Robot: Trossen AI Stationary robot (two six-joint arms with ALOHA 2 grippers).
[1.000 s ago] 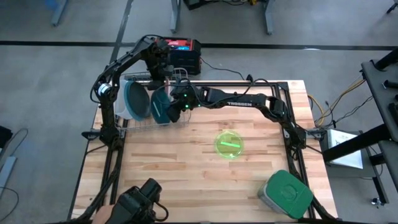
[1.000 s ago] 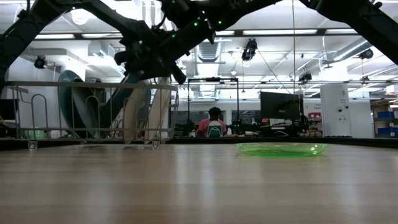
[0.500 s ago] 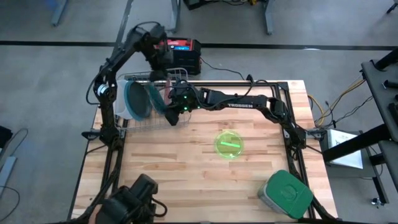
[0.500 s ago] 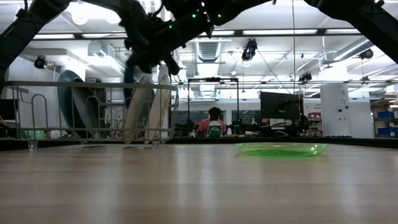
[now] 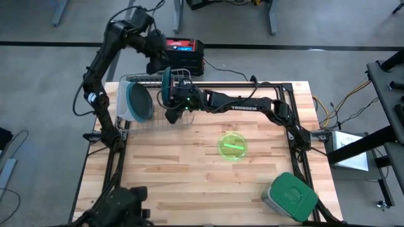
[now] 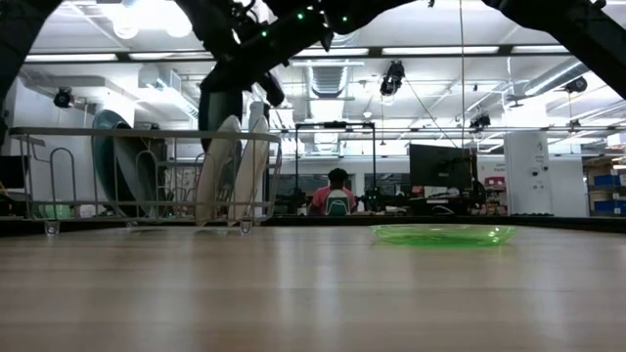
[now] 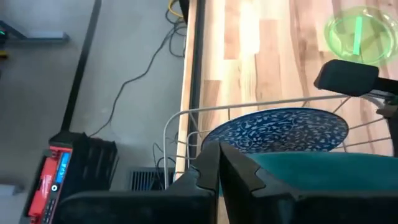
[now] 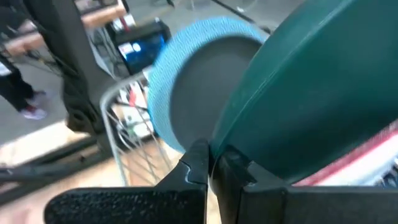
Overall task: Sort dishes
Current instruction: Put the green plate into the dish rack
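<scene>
Teal plate [image 8: 311, 93] against right gripper [image 8: 211, 163]

wire metal rack [image 5: 154, 104], glossy wooden table [image 5: 189, 176]

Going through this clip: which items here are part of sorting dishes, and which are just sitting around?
Part of the job:
- dark teal plate, in the wire rack
- light blue bowl, in the rack
- blue patterned plate, in the rack
- lime green plate, flat on the table

Just lying about:
- grey container with green lid
- red and black box on the floor
</scene>
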